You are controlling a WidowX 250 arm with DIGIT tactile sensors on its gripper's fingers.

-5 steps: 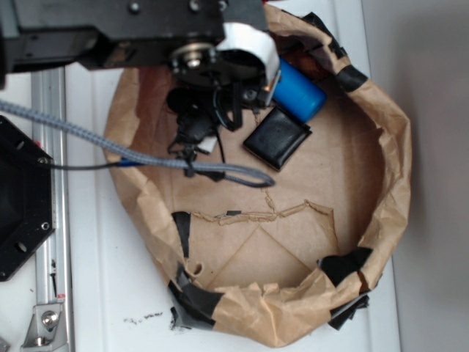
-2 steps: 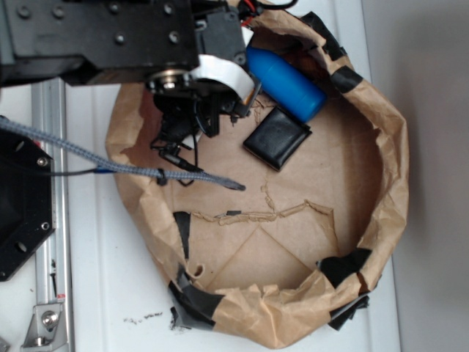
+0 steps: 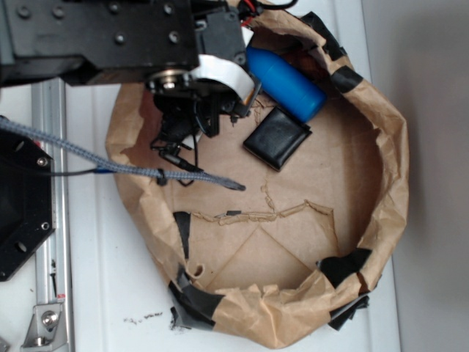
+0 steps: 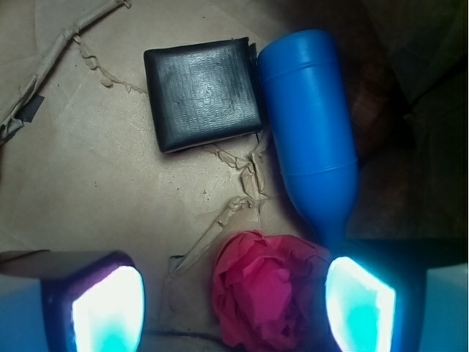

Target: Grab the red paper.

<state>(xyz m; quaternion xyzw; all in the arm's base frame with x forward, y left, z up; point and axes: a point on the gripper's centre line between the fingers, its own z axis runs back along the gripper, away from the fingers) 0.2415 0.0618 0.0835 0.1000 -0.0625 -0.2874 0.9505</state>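
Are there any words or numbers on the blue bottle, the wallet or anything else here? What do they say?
None can be read.
Blue bottle: plain, no label showing.
Black wallet: textured surface only, no writing.
Red paper: crumpled, no print.
Brown paper sheet: only creases and black tape.
Gripper: glowing pads, no markings visible.

No text, label, brand, number or sign can be read in either view. The smooth blue plastic bottle [image 4: 308, 125] shows a bare surface with no label, and the square black leather-like wallet [image 4: 203, 93] carries only a fine grain. The crumpled brown paper sheet [image 3: 322, 183] and its strips of black tape [image 3: 344, 265] bear no print, and the black robot arm housing [image 3: 95, 33] shows only screws.
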